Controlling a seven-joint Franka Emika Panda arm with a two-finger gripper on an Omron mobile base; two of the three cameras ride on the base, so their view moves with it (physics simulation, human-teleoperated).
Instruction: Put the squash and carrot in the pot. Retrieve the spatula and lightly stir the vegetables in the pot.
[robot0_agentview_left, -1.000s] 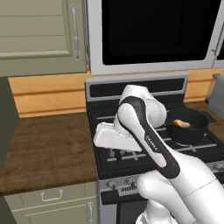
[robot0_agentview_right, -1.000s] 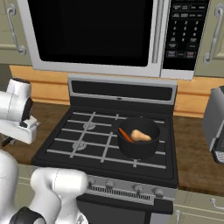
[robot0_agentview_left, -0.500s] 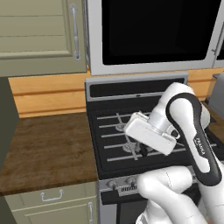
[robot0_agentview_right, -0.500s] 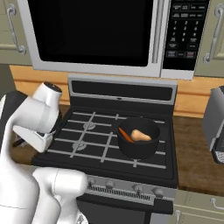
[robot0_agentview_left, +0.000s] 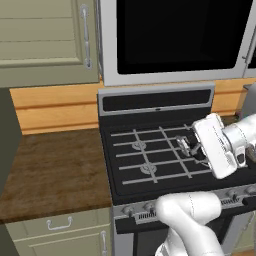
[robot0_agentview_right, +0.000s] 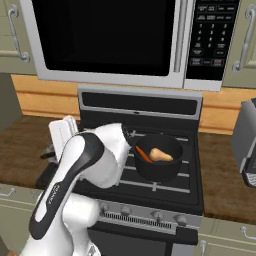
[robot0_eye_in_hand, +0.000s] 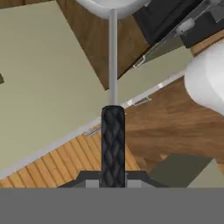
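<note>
The black pot (robot0_agentview_right: 159, 169) stands on the stove's right front burner. The tan squash (robot0_agentview_right: 161, 155) and the orange carrot (robot0_agentview_right: 142, 154) lie inside it. In the hand view my gripper (robot0_eye_in_hand: 113, 183) is shut on the spatula (robot0_eye_in_hand: 113, 144), gripping its black handle. The thin silver shaft runs up to the pale head (robot0_eye_in_hand: 112, 6) at the top edge. In the left base view the gripper (robot0_agentview_left: 186, 147) hovers over the right side of the stove, and my hand hides the pot. In the right base view my arm (robot0_agentview_right: 100, 160) stands just left of the pot.
The black stove (robot0_agentview_left: 145, 160) has grey grates and a row of knobs (robot0_agentview_right: 135, 216) along its front. Wooden counter (robot0_agentview_left: 50, 170) lies to its left, and a microwave (robot0_agentview_right: 115, 40) hangs above. A grey appliance (robot0_agentview_right: 247, 140) sits on the counter at the right.
My arm has swung right across the stove from its left side, carrying the spatula toward the pot. The pot and the vegetables have not moved.
</note>
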